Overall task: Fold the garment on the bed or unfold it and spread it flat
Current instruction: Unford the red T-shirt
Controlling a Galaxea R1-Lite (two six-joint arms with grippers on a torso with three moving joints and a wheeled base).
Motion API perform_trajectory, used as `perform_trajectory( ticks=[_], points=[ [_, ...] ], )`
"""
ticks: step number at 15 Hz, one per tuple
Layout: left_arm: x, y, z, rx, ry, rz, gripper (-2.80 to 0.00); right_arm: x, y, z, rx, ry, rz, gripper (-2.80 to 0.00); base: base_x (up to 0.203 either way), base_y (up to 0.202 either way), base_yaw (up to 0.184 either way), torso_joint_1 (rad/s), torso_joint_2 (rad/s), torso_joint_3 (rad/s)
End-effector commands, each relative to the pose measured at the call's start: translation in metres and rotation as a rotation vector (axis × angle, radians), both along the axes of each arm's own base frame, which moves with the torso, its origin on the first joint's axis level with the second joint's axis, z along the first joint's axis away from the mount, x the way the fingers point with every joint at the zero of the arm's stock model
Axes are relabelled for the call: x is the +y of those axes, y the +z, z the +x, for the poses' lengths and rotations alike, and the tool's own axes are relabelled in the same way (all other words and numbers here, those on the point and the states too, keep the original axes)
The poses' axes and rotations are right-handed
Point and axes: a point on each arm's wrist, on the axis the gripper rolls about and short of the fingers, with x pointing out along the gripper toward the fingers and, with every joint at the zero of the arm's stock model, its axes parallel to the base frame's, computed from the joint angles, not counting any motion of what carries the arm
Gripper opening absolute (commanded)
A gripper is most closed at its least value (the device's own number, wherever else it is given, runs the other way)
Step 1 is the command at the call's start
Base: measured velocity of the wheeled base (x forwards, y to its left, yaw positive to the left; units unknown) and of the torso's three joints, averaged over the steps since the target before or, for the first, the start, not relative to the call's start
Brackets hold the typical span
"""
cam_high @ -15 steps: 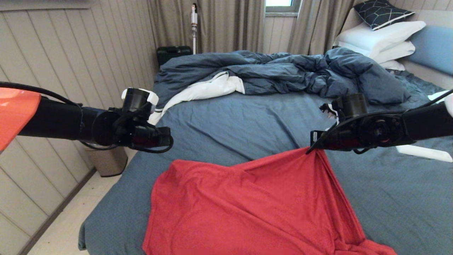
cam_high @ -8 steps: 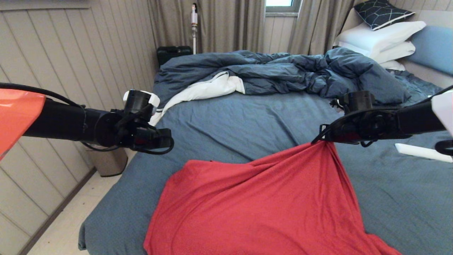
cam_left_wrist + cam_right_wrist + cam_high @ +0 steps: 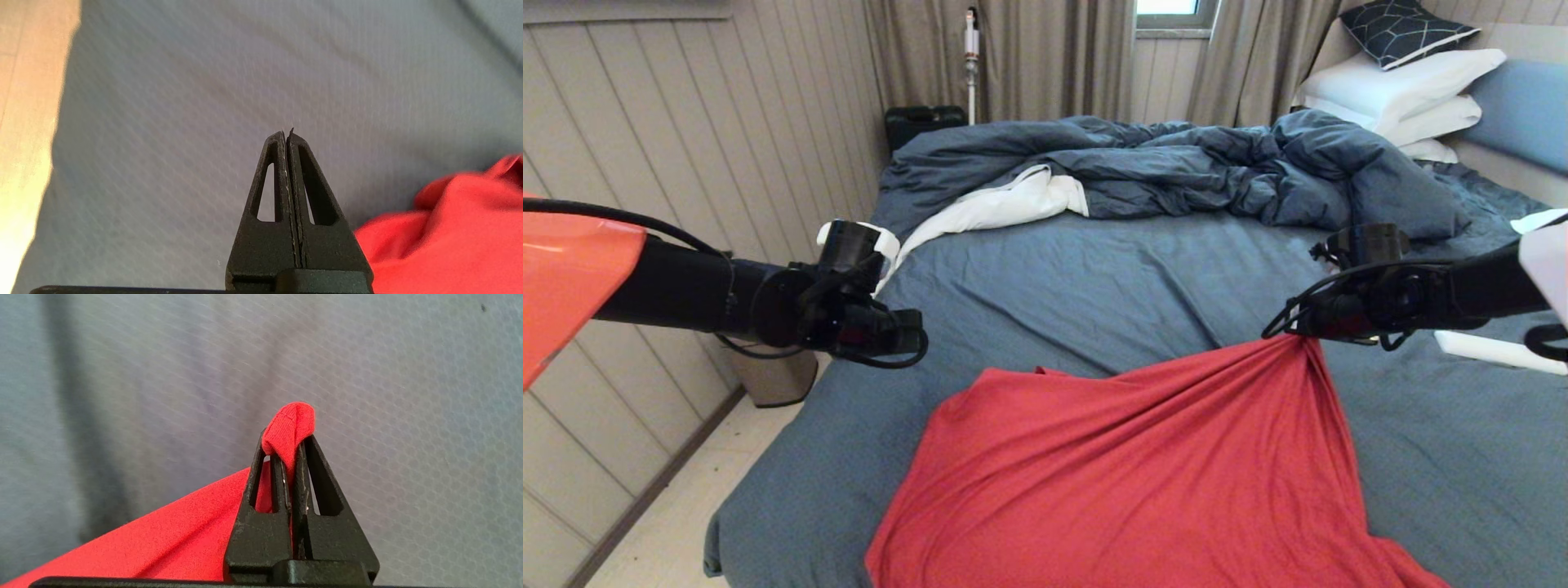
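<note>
Head view: bright red thin-knit T-shirt (image 3: 1143, 465) spread on slate-blue bed sheet (image 3: 1054, 286), near edge; rumpled dark blue duvet (image 3: 1176, 171) and white pillows (image 3: 1405, 90) beyond; grey curtains (image 3: 1029, 57) at back.
L wrist view: left gripper (image 3: 287, 134) jaws together, empty, above sheet.
R wrist view: right gripper (image 3: 291, 451) jaws clamped on shirt corner.
</note>
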Motion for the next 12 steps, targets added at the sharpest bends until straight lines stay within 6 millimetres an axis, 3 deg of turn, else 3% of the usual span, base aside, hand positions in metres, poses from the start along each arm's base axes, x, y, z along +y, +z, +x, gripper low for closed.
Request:
perform_trajectory(
  ticks=[1, 4, 8, 9, 12],
  points=[
    [-0.009, -0.008, -0.005, 0.027, -0.022, 0.009, -2.8, -0.002, -0.005, 0.0, 0.015, -0.006, 0.003, -2.8, 0.0, 0.0, 0.0, 0.0, 0.0, 0.0],
    [-0.025, -0.023, -0.016, 0.076, -0.069, 0.03, -2.8, 0.003, -0.008, 0.0, 0.024, 0.005, 0.004, -2.8, 0.0, 0.0, 0.0, 0.0, 0.0, 0.0],
    [-0.038, -0.026, -0.03, 0.129, -0.107, 0.042, -2.8, 0.005, -0.013, -0.004, 0.047, 0.006, 0.009, -2.8, 0.0, 0.0, 0.0, 0.0, 0.0, 0.0],
    [-0.038, -0.026, -0.031, 0.141, -0.106, 0.035, 0.0, 0.005, -0.015, -0.006, 0.053, 0.006, 0.009, -2.8, 0.0, 0.0, 0.0, 0.0, 0.0, 0.0],
    [-0.046, -0.022, -0.036, 0.133, -0.13, 0.023, 0.0, 0.005, -0.013, -0.008, 0.053, 0.007, 0.008, -2.8, 0.0, 0.0, 0.0, 0.0, 0.0, 0.0]
  ],
)
